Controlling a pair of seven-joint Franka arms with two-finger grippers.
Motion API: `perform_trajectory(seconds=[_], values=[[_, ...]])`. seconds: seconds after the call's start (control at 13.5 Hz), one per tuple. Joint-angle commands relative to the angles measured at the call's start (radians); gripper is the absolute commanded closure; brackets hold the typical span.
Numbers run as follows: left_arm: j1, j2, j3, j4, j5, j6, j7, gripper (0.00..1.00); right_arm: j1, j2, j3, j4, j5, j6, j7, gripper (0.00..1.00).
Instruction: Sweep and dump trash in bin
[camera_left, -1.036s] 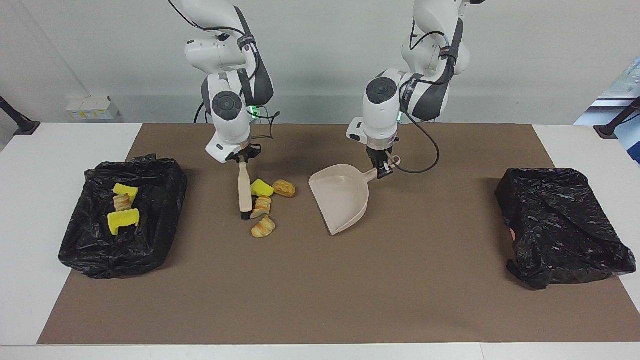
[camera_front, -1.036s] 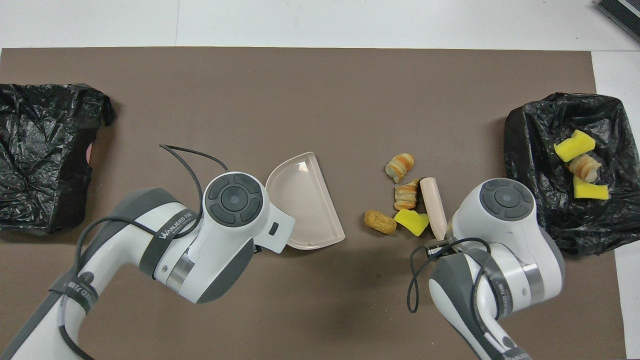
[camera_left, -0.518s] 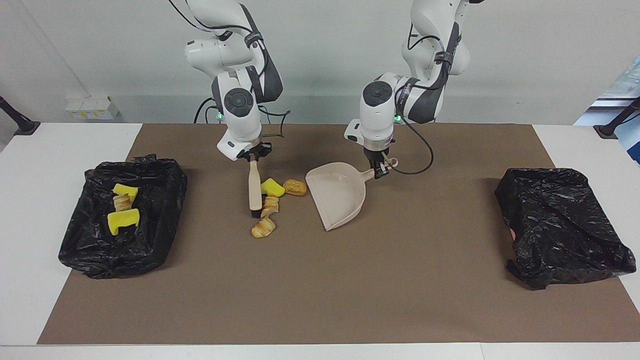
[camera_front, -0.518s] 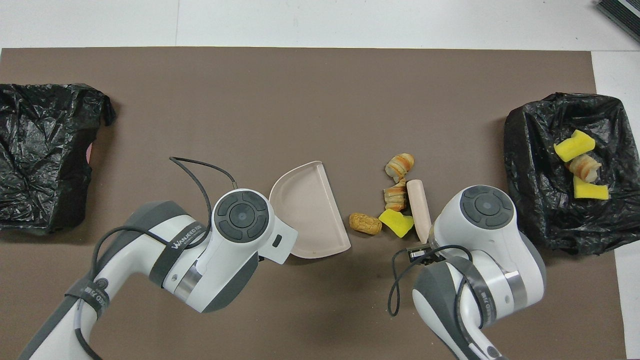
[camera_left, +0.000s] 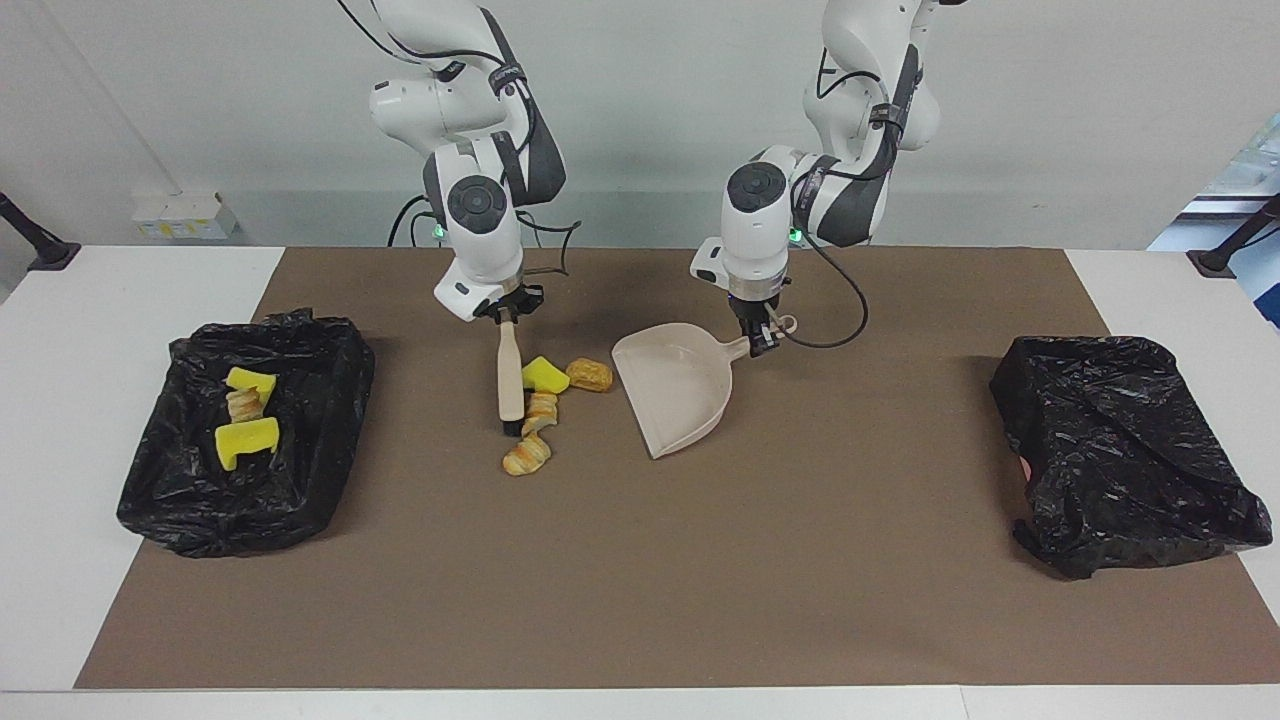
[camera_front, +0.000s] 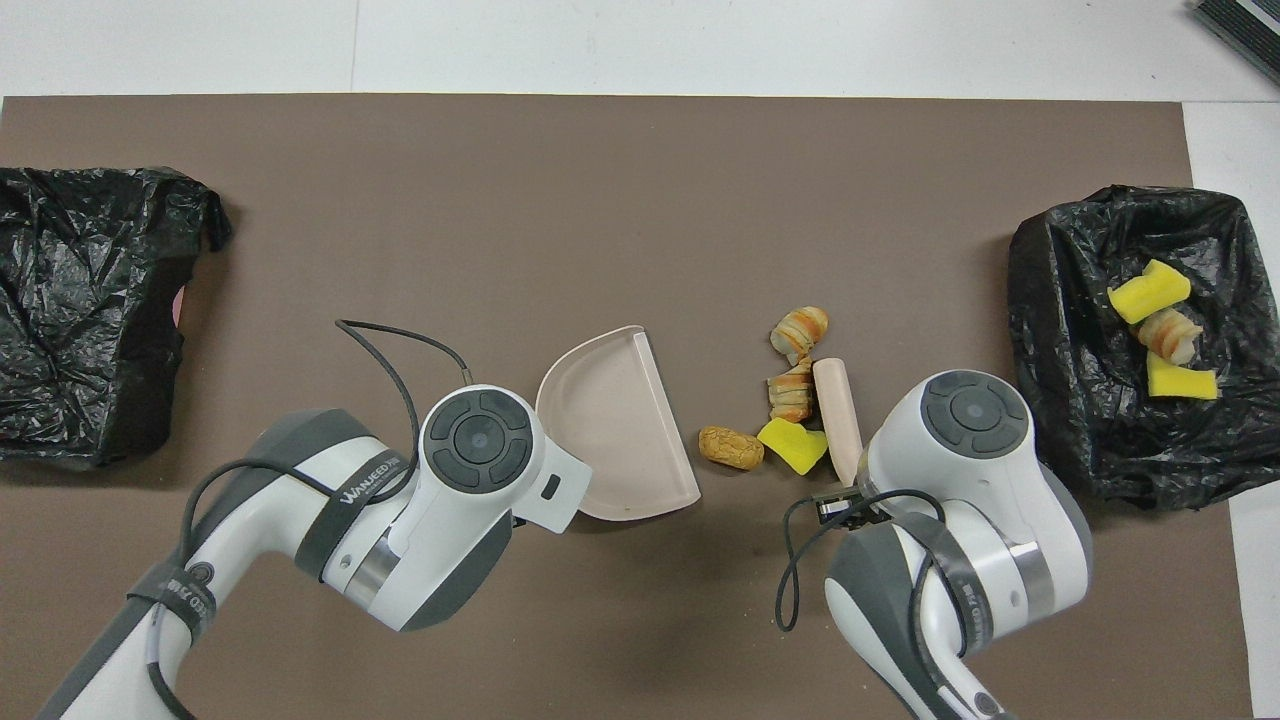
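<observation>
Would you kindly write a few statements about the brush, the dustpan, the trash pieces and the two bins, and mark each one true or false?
1. The right gripper holds the brush by its handle. True.
2. The dustpan already has trash in it. False: it is empty; four loose pieces lie on the mat between it and the brush.
3. The left gripper is shut on the dustpan's handle. True.
4. The bin at the right arm's end holds no trash. False: three pieces lie in it.
5. The bin at the left arm's end shows yellow pieces inside. False: only crumpled black plastic shows there.
</observation>
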Motion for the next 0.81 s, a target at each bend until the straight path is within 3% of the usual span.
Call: perform_trajectory(seconds=[0.0,0.74], values=[[-0.004,-0.040,0.006,-0.052,0.017,0.023,0.005,1.00,-0.005,-0.009,0.002,-0.006,0.020,0.023,0.000,1.00],[-0.002,-0.040,0.006,-0.052,0.017,0.031,0.005,1.00,-0.007,-0.005,0.002,-0.003,0.018,0.023,-0.003,1.00]])
